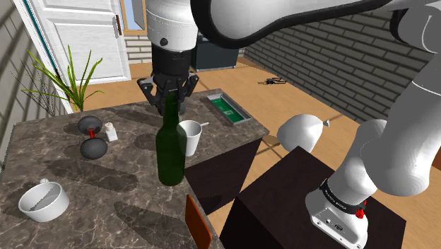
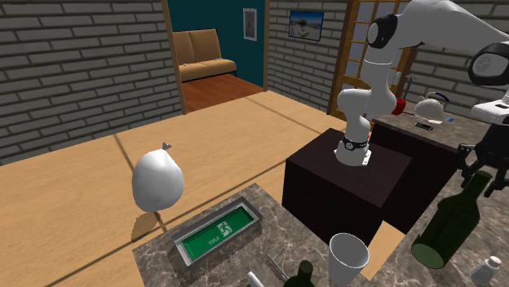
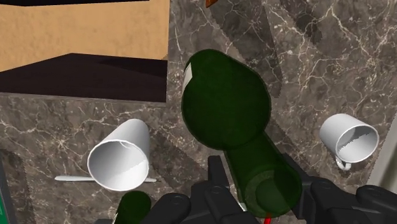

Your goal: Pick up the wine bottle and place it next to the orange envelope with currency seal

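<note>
Gripper (image 1: 169,104) is clamped on the neck of the wine bottle (image 1: 170,154), which is dark green. Fingers (image 3: 218,175) press in from both sides just below the mouth. Bottle is roughly upright over mid-countertop (image 1: 106,177); can't tell if its base touches the marble or sits just clear. Envelope (image 1: 198,221): one, orange-brown, standing on edge at the counter edge nearest the shoulder camera, near the bottle but apart from it. Counter inventory: two green bottles, the held one plus a second bottle (image 3: 133,207) seen as a green top just beside the cup. One white cup (image 1: 189,136) directly behind the held bottle in the shoulder view, with one thin white utensil (image 3: 70,179) lying by it. One white mug (image 1: 42,200) with a handle, at the shoulder view's lower left. One black dumbbell (image 1: 92,138) with a red grip. One small white shaker (image 1: 112,131) just beside the dumbbell. One grey-rimmed tray (image 1: 227,108) with a green insert at the far edge. One white sack (image 1: 302,132) sits off the counter, beyond the dark stand (image 1: 283,205).
</note>
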`<state>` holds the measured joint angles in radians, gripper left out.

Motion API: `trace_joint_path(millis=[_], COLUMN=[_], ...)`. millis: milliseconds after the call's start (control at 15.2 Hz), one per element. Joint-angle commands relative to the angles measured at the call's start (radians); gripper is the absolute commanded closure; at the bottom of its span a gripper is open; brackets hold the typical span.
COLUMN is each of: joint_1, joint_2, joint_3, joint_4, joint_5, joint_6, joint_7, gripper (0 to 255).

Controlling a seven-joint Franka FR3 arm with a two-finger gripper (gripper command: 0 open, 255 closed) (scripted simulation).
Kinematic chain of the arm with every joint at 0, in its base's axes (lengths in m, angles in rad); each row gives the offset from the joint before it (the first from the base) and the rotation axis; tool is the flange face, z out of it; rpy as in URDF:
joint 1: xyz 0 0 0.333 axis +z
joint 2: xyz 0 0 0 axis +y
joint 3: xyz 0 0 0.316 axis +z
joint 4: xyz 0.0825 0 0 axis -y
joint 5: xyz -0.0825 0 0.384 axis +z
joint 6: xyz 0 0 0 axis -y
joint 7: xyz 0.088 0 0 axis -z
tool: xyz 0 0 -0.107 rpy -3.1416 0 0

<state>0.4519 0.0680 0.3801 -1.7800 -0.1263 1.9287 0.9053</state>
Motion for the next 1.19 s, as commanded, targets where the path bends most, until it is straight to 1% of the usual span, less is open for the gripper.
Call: trace_joint_path(millis=[0,1122], joint_1=[0.000,0.003], joint_2=[0.003,0.061], joint_3=[0.000,-0.005], joint_4=[-0.025,-0.187], joint_5=[-0.002,-0.043], joint_6=[0.028,0.241], joint_7=[0.004,0.045], gripper=[255,255])
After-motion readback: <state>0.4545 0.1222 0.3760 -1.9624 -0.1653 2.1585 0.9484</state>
